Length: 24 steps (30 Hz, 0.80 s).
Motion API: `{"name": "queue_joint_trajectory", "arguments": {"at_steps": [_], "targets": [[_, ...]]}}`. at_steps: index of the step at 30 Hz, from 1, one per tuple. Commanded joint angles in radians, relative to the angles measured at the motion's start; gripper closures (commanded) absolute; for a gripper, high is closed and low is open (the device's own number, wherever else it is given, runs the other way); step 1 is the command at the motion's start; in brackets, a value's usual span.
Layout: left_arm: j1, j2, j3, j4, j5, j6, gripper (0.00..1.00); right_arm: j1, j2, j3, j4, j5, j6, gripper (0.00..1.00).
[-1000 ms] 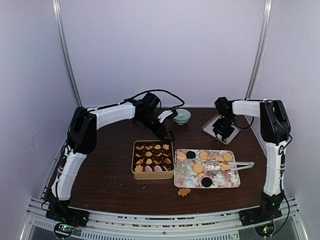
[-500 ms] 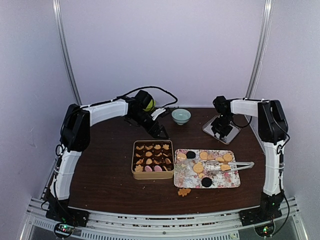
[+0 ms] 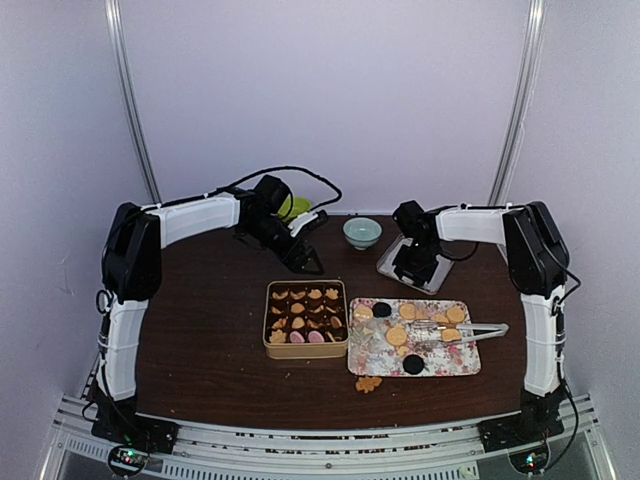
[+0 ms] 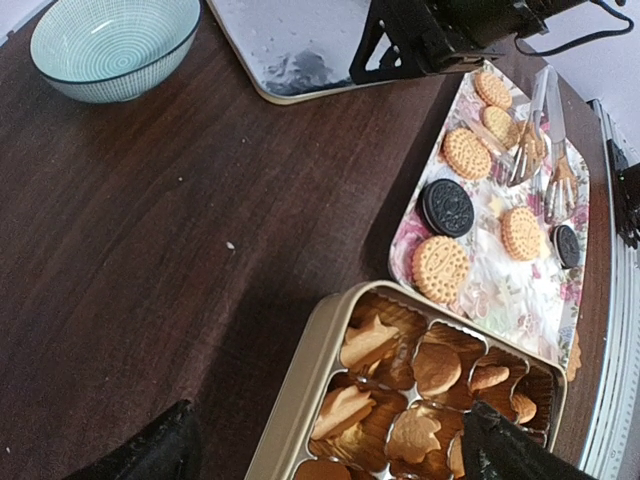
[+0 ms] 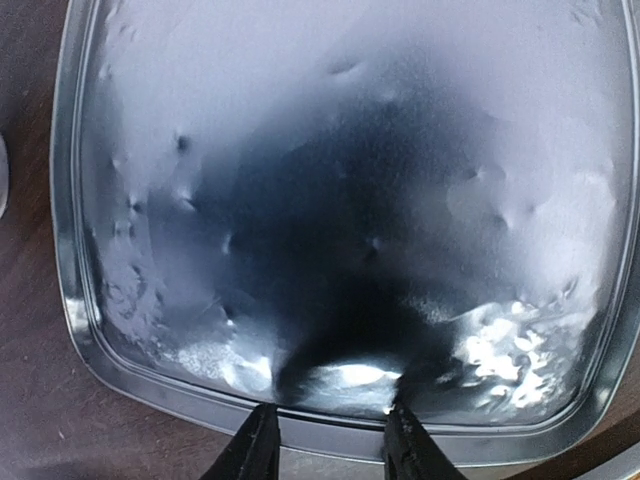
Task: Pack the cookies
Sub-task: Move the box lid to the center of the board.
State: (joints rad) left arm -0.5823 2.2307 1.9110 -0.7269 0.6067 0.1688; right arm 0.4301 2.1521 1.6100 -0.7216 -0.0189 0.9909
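Cookies (image 3: 397, 336) lie in two main places on the dark table (image 3: 210, 340). Shaped tan ones and a few pink ones sit in the compartments of the tan tin (image 3: 268, 318). Round tan ones and two dark ones are spread over the flowered tray (image 3: 460, 360), just to the right of the tin. One more tan cookie (image 3: 368, 384) lies on the bare table, just beside the tray's near edge. Metal tongs (image 3: 475, 329) rest across the right part of the tray, their forked tips among the round cookies.

Behind the tin, the left gripper (image 4: 330, 455) hangs above the table with its jaws spread wide and nothing between them. Its camera looks down on the tin's far corner and the tray beyond.

A pale green bowl (image 3: 362, 232) stands at the back of the table, between the two arms. To its right lies a silver lid (image 3: 388, 262) with its inside facing up. The right gripper (image 5: 330, 430) points straight down at the lid, its fingers only a narrow gap apart and their tips at the lid's near rim. I cannot tell whether they grip it.
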Motion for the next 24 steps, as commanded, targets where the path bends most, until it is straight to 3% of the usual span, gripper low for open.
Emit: {"name": "queue_joint_trajectory", "arguments": {"at_steps": [1, 13, 24], "targets": [[0.011, -0.067, -0.034, 0.009, 0.006, 0.029, 0.07, 0.038, -0.002, -0.015, 0.017, -0.073, -0.019, 0.63], [0.026, -0.102, -0.049, -0.02, 0.023, 0.054, 0.07, 0.104, -0.005, 0.086, -0.029, 0.064, -0.303, 0.43], [0.046, -0.104, -0.052, -0.036, 0.027, 0.061, 0.07, 0.113, 0.061, 0.137, -0.09, 0.1, -0.482, 0.41]]}}
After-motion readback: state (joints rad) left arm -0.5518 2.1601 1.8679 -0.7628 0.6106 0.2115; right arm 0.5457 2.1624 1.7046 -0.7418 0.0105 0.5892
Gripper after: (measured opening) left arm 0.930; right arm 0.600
